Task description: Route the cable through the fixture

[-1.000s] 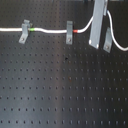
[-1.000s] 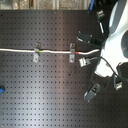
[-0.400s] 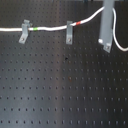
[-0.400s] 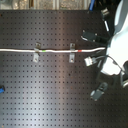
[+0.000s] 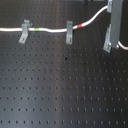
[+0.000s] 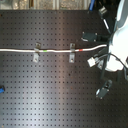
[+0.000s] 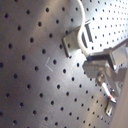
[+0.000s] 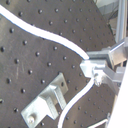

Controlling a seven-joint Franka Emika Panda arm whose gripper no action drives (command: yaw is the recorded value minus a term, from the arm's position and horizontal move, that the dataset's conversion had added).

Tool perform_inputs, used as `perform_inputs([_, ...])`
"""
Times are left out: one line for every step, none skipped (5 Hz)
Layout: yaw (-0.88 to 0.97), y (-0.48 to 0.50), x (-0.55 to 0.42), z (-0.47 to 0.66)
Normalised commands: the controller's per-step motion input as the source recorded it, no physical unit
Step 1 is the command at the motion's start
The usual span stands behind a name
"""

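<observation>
**Two clips threaded, third one up next**

So the cable [image 5: 50, 31] already sits in two clips. In the first exterior view it runs in from the left edge along the upper part of the frame, through the left bracket [image 5: 24, 31] with the green band [image 5: 35, 29] just right of it, then through the middle bracket [image 5: 69, 33] with the red band [image 5: 77, 26] just past that. From there it arcs up toward the upper right corner, where the arm comes in.

The step in hand, as I read it, is carrying the free end over to a third bracket [image 5: 111, 32] at the right of the first exterior view. That one looks empty from here. The wrist views back this up: in the second wrist view a bracket [image 8: 50, 100] sits in the lower left and the cable [image 8: 55, 39] passes above it rather than through it.

The gripper [image 8: 97, 70] looks closed down tight on the cable in the second wrist view, fingers pinched with basically no gap, the white cord coming out both sides of the pinch. The first wrist view shows the same, with the cable [image 7: 80, 30] looping around past the bracket [image 7: 77, 39] right beside the fingertips.

Next move probably needs the cord lined up over the slot and then lowered in while keeping a bit of tension, otherwise that slack curve near the red band could pop out of the middle clip.

In the second exterior view the gripper [image 6: 107, 60] is at the right side, cable [image 6: 55, 50] stretched across the middle.
</observation>
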Motion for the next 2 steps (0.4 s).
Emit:
perform_inputs([0.09, 0.413, -0.218, -0.29])
perform_inputs([0.01, 0.185, -0.08, 0.31])
